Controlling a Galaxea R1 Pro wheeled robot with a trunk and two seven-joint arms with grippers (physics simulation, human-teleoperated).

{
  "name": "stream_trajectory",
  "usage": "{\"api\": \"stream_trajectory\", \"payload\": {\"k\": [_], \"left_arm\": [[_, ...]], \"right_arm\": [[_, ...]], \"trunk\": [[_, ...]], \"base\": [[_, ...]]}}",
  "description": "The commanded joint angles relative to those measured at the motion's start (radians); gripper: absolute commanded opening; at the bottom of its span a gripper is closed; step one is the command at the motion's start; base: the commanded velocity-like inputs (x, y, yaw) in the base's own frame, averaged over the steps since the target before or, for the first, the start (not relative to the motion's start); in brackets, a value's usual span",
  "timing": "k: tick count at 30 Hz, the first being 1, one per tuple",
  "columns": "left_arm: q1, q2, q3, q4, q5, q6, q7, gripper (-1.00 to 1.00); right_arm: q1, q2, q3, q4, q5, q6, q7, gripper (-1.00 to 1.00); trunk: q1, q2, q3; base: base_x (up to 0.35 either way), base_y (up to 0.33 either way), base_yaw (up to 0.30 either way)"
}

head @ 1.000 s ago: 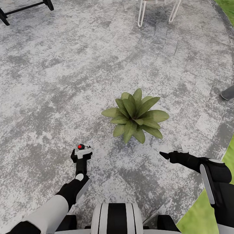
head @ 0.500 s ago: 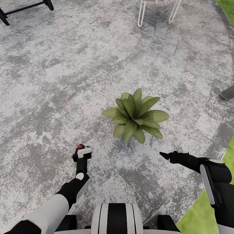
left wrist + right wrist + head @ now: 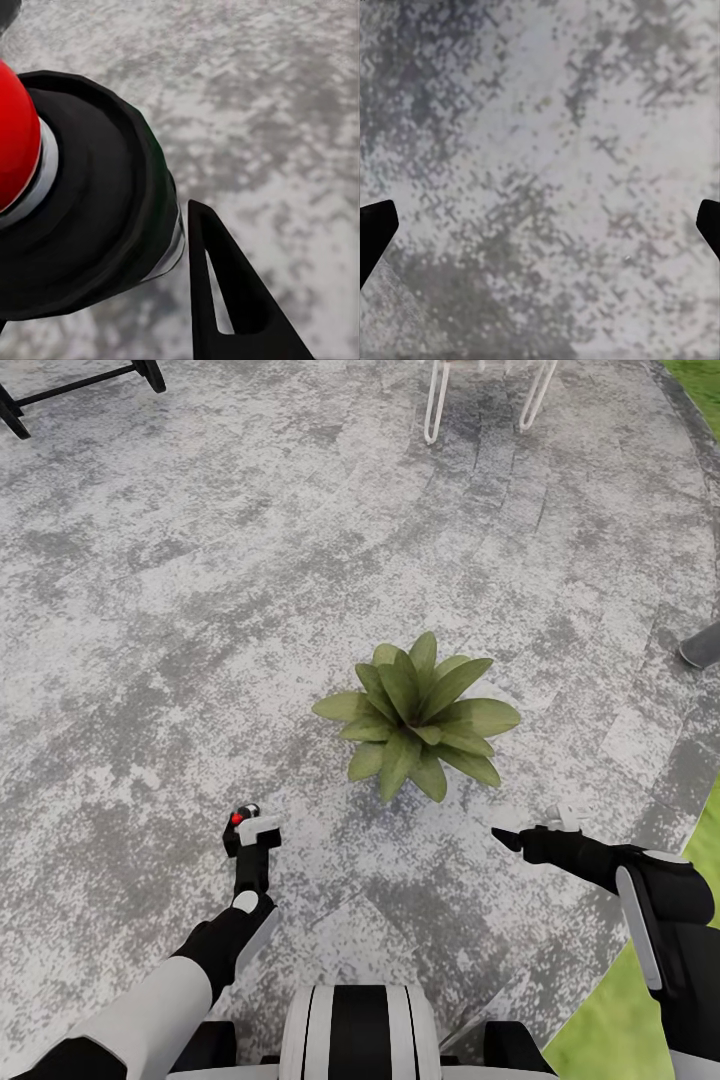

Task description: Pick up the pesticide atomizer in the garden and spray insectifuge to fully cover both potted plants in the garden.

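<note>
Mottled grey stone patio (image 3: 180,610), one potted plant (image 3: 418,716) resting on it ahead of and between both sets of jaws, white chair legs (image 3: 488,395) and black frame (image 3: 75,388) standing far beyond, lawn (image 3: 640,1015) bordering its edge

Mottled grey stone patio (image 3: 200,610) — white chair legs (image 3: 437,405), lawn edge (image 3: 600,1030).

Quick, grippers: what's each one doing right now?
Left gripper: closed on the pesticide atomizer.
Right gripper: open, holding nothing, over the stone patio.
</note>
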Motion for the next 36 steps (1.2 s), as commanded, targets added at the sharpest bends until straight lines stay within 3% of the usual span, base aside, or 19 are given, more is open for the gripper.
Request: {"api": "stream_trajectory", "payload": {"k": [1,18,21,27,31,36], "left_arm": [[-0.001,0.001,-0.008,0.0,0.009,-0.005,0.007,-1.0],[0.013,0.001,-0.009,-0.049,0.001,0.001,0.01,-1.0],[0.019,0.004,-0.007,-0.099,0.006,0.035,0.01,-1.0],[0.089,0.033,-0.007,-0.31,0.001,0.21,0.011,-1.0],[0.1,0.041,-0.011,-0.343,-0.009,0.239,0.042,-1.0],[0.119,0.044,-0.007,-0.4,-0.006,0.252,0.051,-1.0]], "right_arm": [[-0.001,0.0,-0.001,-0.001,0.002,0.005,0.005,1.0],[0.0,0.001,0.012,-0.001,0.002,0.004,0.005,1.0],[-0.001,0.001,0.012,-0.001,0.002,0.004,0.005,1.0],[0.0,0.0,0.009,-0.001,0.001,0.004,0.005,1.0],[0.0,0.0,0.009,-0.001,0.001,0.004,0.005,1.0],[0.0,0.0,0.009,-0.001,0.002,0.004,0.005,1.0]], "trunk": [[0.0,0.0,0.0],[0.0,0.0,0.0],[0.0,0.0,0.0],[0.0,0.0,0.0],[0.0,0.0,0.0],[-0.002,0.001,0.019]], "base": [[0.0,0.0,0.0],[0.0,0.0,0.0],[0.0,0.0,0.0],[0.0,0.0,0.0],[0.0,0.0,0.0],[0.0,0.0,0.0]]}}
